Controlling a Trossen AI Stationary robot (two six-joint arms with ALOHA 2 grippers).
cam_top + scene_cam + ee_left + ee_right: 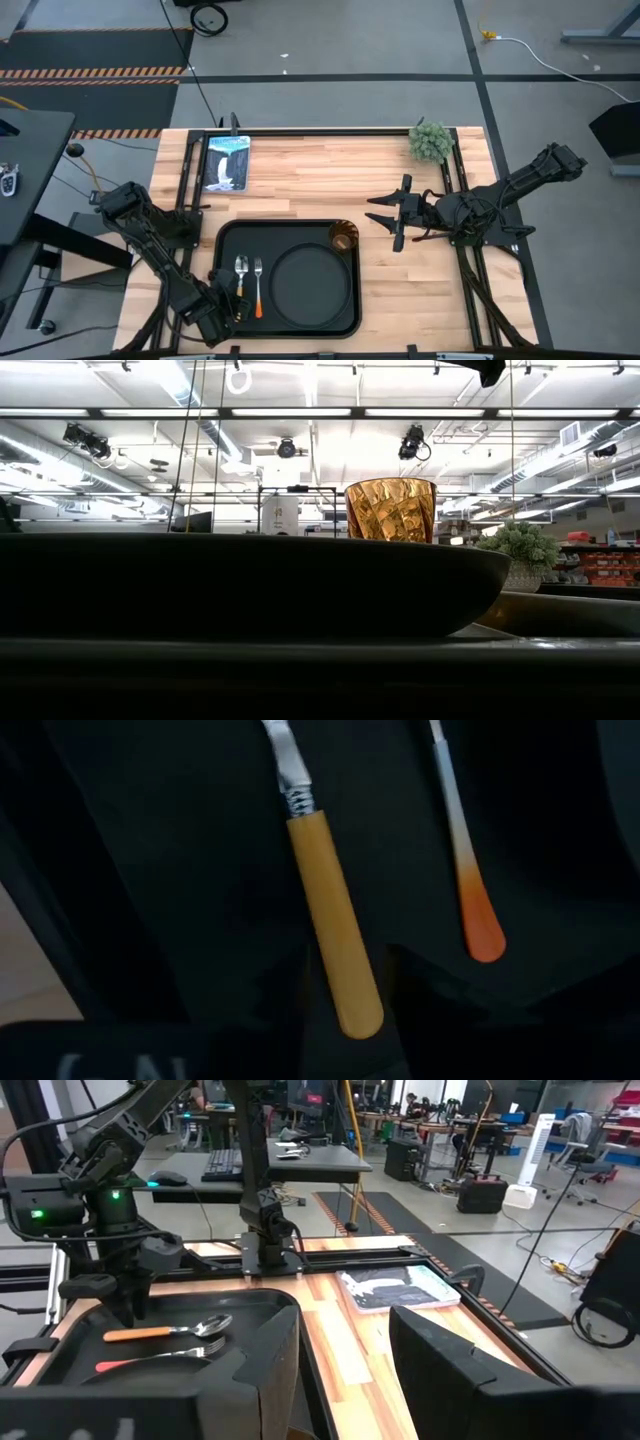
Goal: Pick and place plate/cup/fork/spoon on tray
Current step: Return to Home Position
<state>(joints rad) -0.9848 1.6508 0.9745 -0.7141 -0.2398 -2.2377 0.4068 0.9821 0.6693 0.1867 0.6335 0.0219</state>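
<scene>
The black tray [228,240] lies at the table's near middle. On it rest the round black plate [308,283], the amber cup [343,236] upright in the tray's far right corner, the spoon [241,272] and the fork [258,285], side by side left of the plate. My left gripper [235,304] is open at the tray's near left. Its fingers [250,1020] stand on either side of the free end of the spoon's yellow-orange handle [330,920], which lies flat on the tray. My right gripper [395,215] is open and empty, above the wood right of the tray.
A small potted plant [431,140] stands at the far right. A flat printed card or book [226,162] lies at the far left. Bare wood shows between the tray and my right arm. The plate's rim [250,585] fills the low view, with the cup [390,510] behind it.
</scene>
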